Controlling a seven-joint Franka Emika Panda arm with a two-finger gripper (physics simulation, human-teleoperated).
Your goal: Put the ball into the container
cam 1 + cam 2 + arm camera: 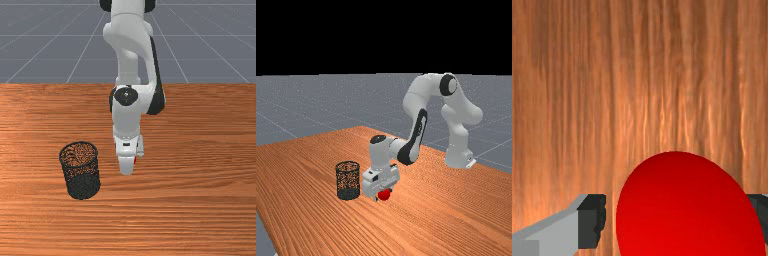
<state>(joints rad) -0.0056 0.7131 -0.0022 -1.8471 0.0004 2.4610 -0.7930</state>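
In the far view my gripper (383, 194) is low over the table, pointing down, with the red ball (384, 195) at its fingers. The wrist view has the ball (684, 210) between the two fingers of the gripper (679, 220); a gap separates it from one finger, while it overlaps the edge of the other. The fingers stand wide apart. In the front view the hand mostly hides the ball (135, 160). The container, a black mesh basket (82, 186), stands upright to the hand's left there; the far view also has the basket (348, 194) left of the hand.
The wooden table (200, 165) extends around the ball and basket. A stretch of bare wood separates the basket from the hand in the front view. The arm's base (458, 157) stands at the far view's right.
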